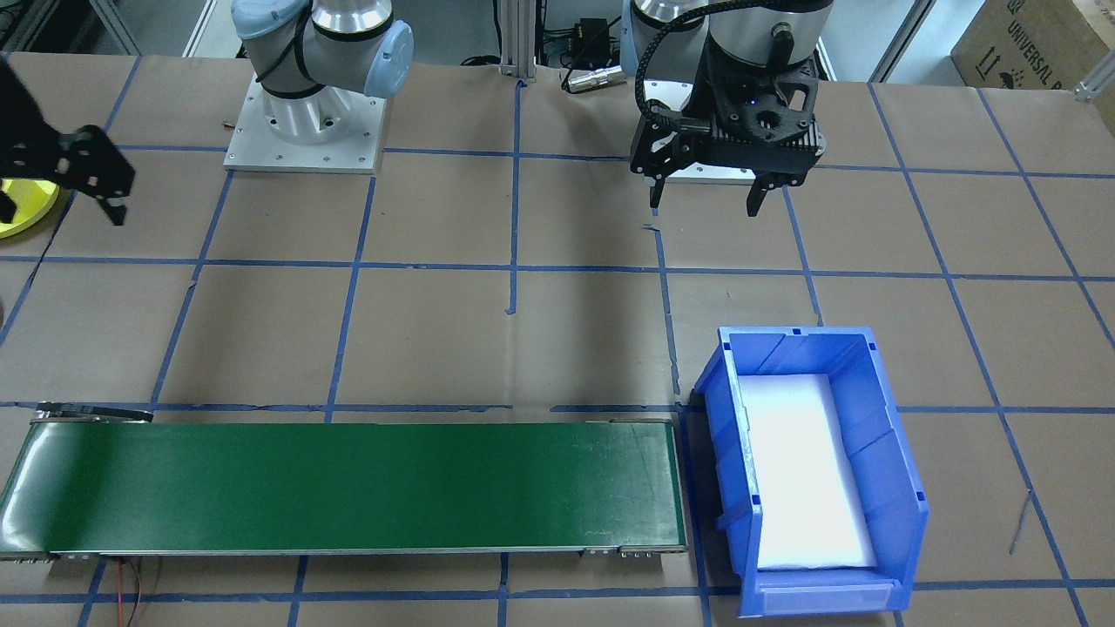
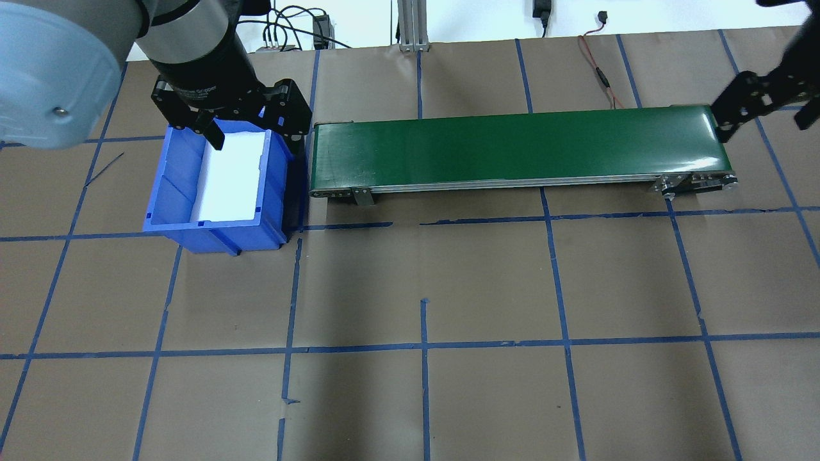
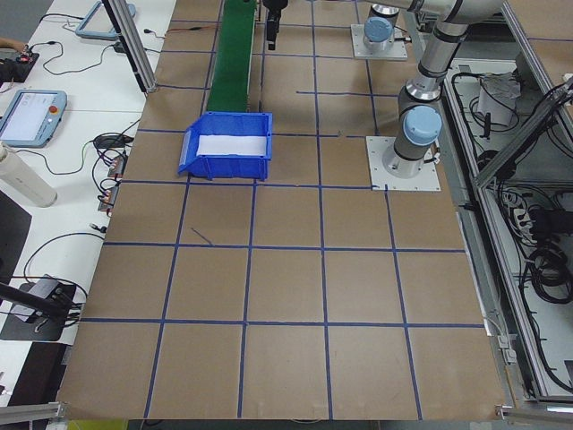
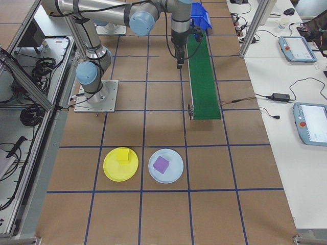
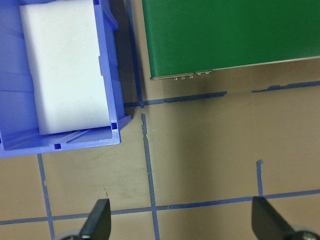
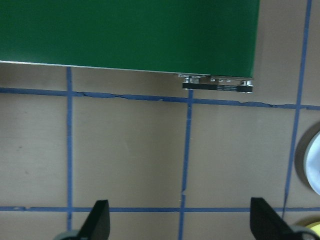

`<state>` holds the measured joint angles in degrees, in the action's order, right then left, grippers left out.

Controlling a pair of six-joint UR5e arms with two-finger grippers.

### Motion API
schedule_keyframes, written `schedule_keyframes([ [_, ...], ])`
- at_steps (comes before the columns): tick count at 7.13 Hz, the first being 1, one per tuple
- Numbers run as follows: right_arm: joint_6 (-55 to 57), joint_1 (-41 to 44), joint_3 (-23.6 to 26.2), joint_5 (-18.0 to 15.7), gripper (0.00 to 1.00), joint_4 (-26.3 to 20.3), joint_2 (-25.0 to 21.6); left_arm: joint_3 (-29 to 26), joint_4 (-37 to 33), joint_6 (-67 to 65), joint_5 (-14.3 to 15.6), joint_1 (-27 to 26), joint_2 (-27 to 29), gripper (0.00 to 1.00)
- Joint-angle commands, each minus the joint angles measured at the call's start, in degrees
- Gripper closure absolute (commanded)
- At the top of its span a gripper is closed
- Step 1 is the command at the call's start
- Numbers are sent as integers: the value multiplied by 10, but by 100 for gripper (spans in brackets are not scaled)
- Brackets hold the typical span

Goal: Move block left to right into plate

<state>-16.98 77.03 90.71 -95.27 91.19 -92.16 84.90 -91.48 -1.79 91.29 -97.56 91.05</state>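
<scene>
The yellow plate lies on the table past the conveyor's right end, and a yellow block rests on it. Only the plate's edge shows in the front view, under my right gripper. That gripper is open and empty, hovering beside the belt's right end, with both fingertips over bare paper. My left gripper is also open and empty. It hangs high near the blue bin, with its fingertips above the table.
A green conveyor belt runs from the bin toward the plates, with nothing on it. The bin holds only a white foam pad. A pale plate with a purple cube sits beside the yellow one.
</scene>
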Motion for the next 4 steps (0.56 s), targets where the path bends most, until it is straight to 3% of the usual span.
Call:
schedule_keyframes([
  [1, 165, 141, -10, -1, 0, -14, 1, 0, 1, -1, -1, 0, 0, 0],
  [4, 187, 169, -1, 24, 0, -9, 4, 0, 1, -1, -1, 0, 0, 0],
])
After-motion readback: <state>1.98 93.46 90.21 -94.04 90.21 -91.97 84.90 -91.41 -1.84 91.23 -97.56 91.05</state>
